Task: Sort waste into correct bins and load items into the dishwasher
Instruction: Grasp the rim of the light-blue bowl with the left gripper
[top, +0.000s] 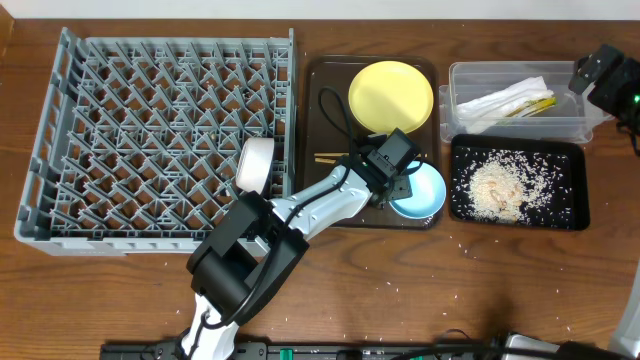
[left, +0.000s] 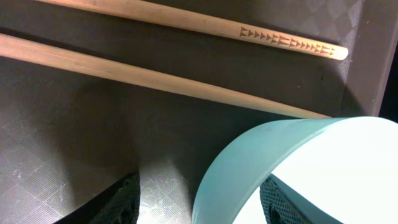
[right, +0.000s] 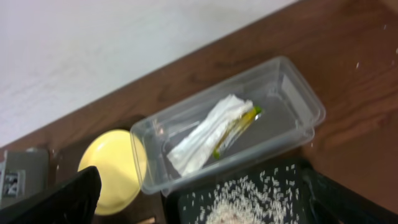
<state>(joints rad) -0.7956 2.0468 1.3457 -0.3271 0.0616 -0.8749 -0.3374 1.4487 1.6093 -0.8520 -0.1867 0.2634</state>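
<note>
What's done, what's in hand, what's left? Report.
Done: napkin and wrapper lie in the clear tub, rice crumbs in the black tray, one white dish in the grey rack. In hand: the left hand straddles the rim of the light blue bowl, not yet clamped. Left: that bowl, the yellow plate and the chopsticks, on the brown tray.

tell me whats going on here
The left gripper is over the brown tray, its open jaws straddling the rim of the light blue bowl, not clamped. The chopsticks and yellow plate lie on that tray too. A napkin and wrapper sit in the clear tub, rice in the black tray. The right gripper hangs open near the tub.
</note>
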